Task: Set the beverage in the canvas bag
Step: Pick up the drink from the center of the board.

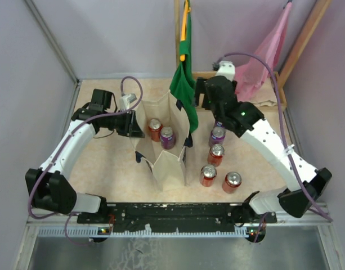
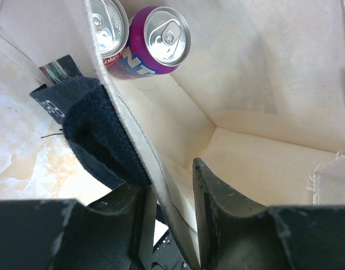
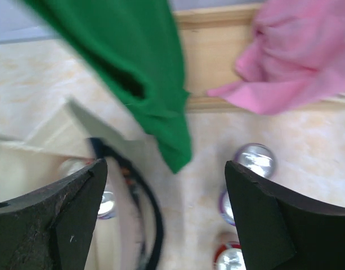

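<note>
The cream canvas bag [image 1: 167, 163] stands open mid-table, and inside it are a red can [image 1: 155, 128] and a purple can [image 1: 167, 136]. My left gripper [image 1: 135, 125] is part open around the bag's left wall. In the left wrist view that wall [image 2: 127, 140] runs between the jaws of the left gripper [image 2: 172, 225], beside the navy handle [image 2: 99, 135], and the purple can [image 2: 161, 39] stands on the bag floor. My right gripper [image 1: 201, 100] hangs open and empty to the right of the bag. In its own view the right gripper [image 3: 166, 214] holds nothing.
Right of the bag on the table stand two purple cans [image 1: 217, 135] and three red cans [image 1: 215, 153], [image 1: 208, 175], [image 1: 232, 181]. A green cloth bag [image 1: 183, 84] and a pink cloth bag [image 1: 268, 50] hang at the back over a wooden frame [image 3: 217, 62].
</note>
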`<action>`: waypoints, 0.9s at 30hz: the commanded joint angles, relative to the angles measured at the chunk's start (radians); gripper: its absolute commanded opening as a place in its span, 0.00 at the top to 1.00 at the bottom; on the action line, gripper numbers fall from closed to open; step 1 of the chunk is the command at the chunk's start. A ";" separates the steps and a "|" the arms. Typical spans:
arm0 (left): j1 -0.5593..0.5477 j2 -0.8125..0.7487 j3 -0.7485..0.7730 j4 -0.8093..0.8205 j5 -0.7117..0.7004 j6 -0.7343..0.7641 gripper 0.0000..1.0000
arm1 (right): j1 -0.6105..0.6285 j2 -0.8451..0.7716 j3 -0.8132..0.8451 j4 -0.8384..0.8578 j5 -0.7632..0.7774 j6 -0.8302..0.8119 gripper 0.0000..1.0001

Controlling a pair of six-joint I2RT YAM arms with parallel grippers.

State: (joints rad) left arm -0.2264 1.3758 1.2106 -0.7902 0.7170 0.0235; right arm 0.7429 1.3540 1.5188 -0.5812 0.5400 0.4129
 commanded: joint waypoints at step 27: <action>-0.001 -0.079 -0.013 -0.058 -0.010 0.058 0.63 | -0.459 0.457 0.114 -0.383 -0.336 0.054 0.07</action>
State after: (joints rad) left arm -0.2264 1.3231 1.1942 -0.8230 0.6968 0.0612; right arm 0.2810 1.8030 1.5795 -0.9733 0.2447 0.4923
